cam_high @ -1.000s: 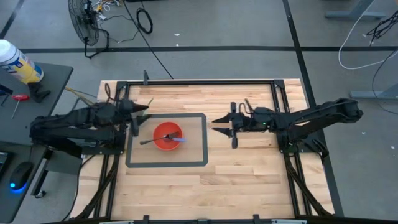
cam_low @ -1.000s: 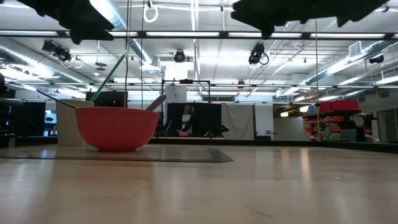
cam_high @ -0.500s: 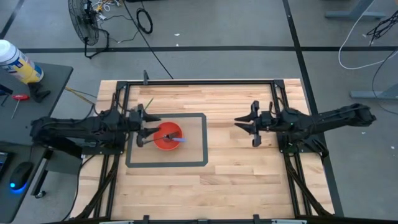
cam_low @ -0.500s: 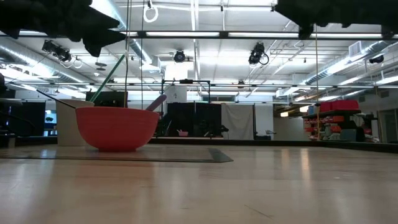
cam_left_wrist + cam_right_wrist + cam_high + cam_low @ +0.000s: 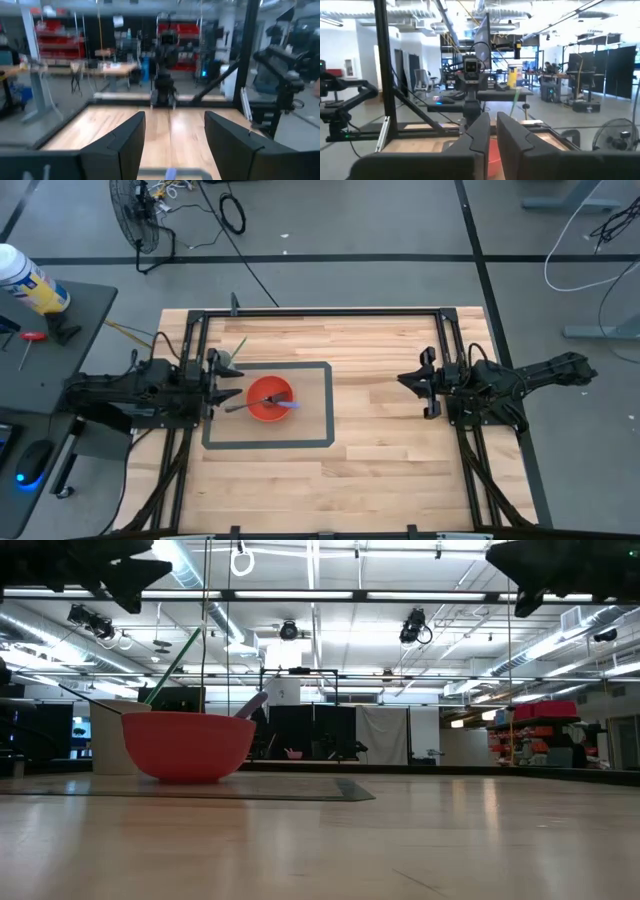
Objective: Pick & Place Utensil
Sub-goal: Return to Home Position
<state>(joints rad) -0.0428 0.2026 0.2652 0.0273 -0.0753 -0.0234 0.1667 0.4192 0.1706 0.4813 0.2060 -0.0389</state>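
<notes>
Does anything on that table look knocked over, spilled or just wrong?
Nothing stands out. The bowl sits upright on the mat, the fork leaning over its rim. The straw leans in the cup at the mat's corner. Nothing looks spilled. The left gripper and right gripper hang over opposite ends of the table.

On my surface the mat bears the bowl, fork inside; cup holding straw at its far-left corner.

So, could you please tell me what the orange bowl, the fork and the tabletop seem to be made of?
The bowl looks like plastic: even orange, matte. The fork looks metal: thin, silvery. The tabletop is wood: pale strips with seams, slight sheen.
</notes>
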